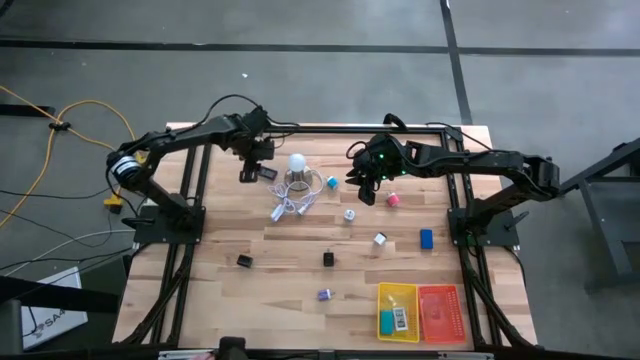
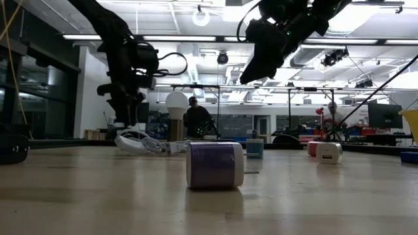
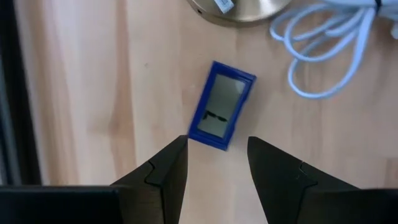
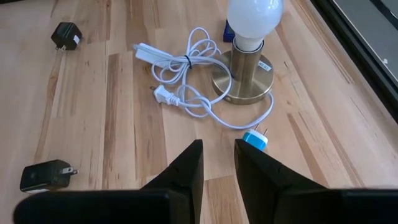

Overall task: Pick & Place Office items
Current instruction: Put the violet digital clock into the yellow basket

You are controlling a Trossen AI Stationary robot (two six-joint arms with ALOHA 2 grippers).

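A small flat blue-framed piece with a grey face (image 3: pixel 221 106) lies on the wooden table (image 1: pixel 220 230) beside the lamp's brass base (image 3: pixel 239 9). My left gripper (image 3: pixel 217 152) hangs open just above it, pointing steeply down, one finger toward each side of its near end; in the high view the gripper (image 1: pixel 256 165) is left of centre, next to the piece (image 1: pixel 268 172). My right gripper (image 4: pixel 219 149) hovers just right of the table's centre (image 1: pixel 365 188), its fingers a narrow gap apart with nothing between them. A blue-white plug piece (image 4: pixel 255 140) lies just ahead of it.
A white-bulbed lamp (image 1: pixel 297 168) with looped white cord (image 4: pixel 186 81) stands between the arms. Pink cube (image 1: pixel 393 200), white cubes (image 1: pixel 350 214), blue block (image 1: pixel 427 239), black plug adapters and a purple-banded piece (image 2: pixel 214 164) are scattered about. Yellow tray (image 1: pixel 397 310) and orange tray (image 1: pixel 440 312) sit near right.
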